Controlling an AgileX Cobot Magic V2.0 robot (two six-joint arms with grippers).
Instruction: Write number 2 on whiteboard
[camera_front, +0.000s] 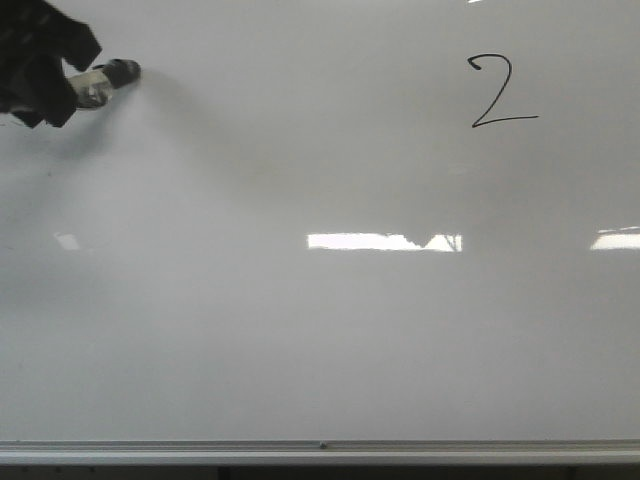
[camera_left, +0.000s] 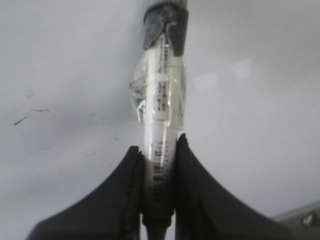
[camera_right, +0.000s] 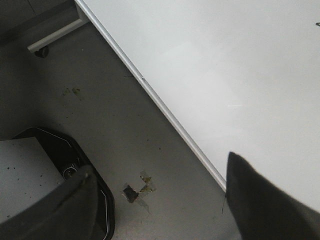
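The whiteboard (camera_front: 320, 330) fills the front view, its silver rail (camera_front: 320, 450) along the bottom. A thin black number 2 (camera_front: 500, 92) is drawn at its upper right. At the upper left, my left gripper (camera_front: 62, 88) is shut on a white-barrelled marker (camera_front: 100, 82) whose dark end points right, close to the board. In the left wrist view the left gripper (camera_left: 156, 150) clamps the barrel of the marker (camera_left: 159, 100), which is wrapped in clear tape. My right gripper (camera_right: 157, 167) is open and empty, off the whiteboard (camera_right: 225, 60) and over the floor.
Faint dark smudges (camera_left: 22, 120) mark the board near the marker. In the right wrist view, the board's rail (camera_right: 165, 107) runs diagonally; below it are grey floor, a black base (camera_right: 102, 200), a caster wheel (camera_right: 42, 50) and tape scraps (camera_right: 137, 190).
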